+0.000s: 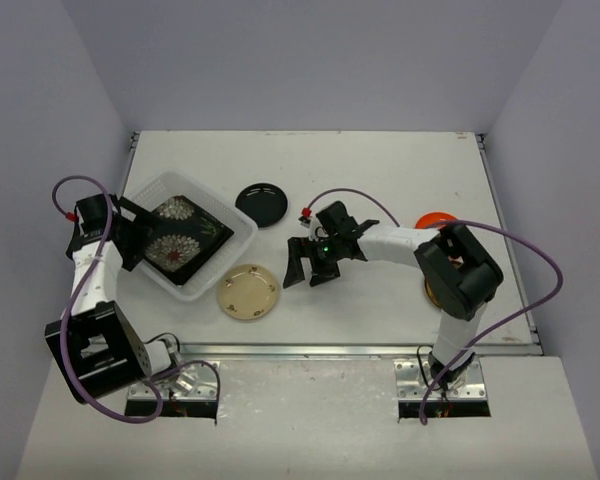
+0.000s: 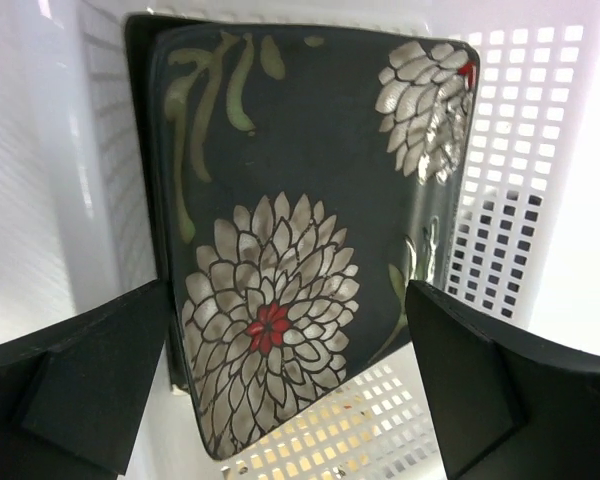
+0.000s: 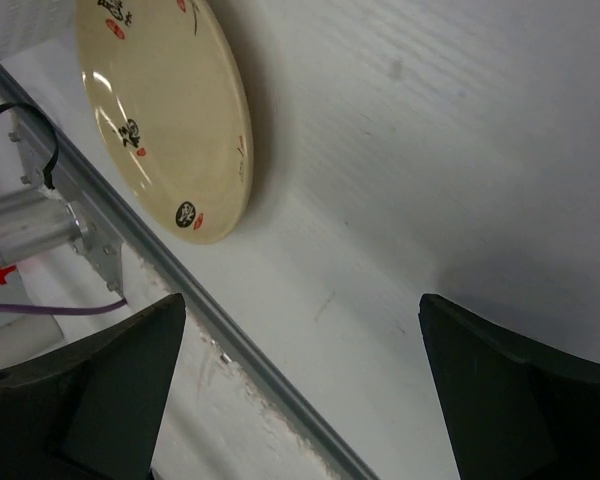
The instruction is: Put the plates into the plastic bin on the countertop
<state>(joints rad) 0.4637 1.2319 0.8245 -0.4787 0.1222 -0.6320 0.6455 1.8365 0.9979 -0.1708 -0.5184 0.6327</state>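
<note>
The plastic bin (image 1: 242, 228) stands at the left of the countertop (image 1: 380, 170). Inside it lies a square black plate with white flowers (image 1: 185, 238), on top of another dark square plate whose edge (image 2: 140, 100) shows. My left gripper (image 1: 138, 235) is open at the bin's left rim, and its jaws (image 2: 288, 330) hover apart just above the flowered plate (image 2: 310, 180) without touching it. A round black plate (image 1: 261, 203) and a cream plate (image 1: 248, 292) lie on the counter. My right gripper (image 1: 305, 275) hangs open and empty to the right of the cream plate (image 3: 165, 110). An orange plate (image 1: 435, 218) shows partly behind the right arm.
A metal rail (image 3: 240, 350) runs along the counter's front edge, close under the right gripper (image 3: 302, 310). The bin's perforated wall (image 2: 510, 150) rises beside the left fingers. A brownish sliver (image 1: 432, 292) peeks out under the right arm's elbow. Purple cables loop off both arms.
</note>
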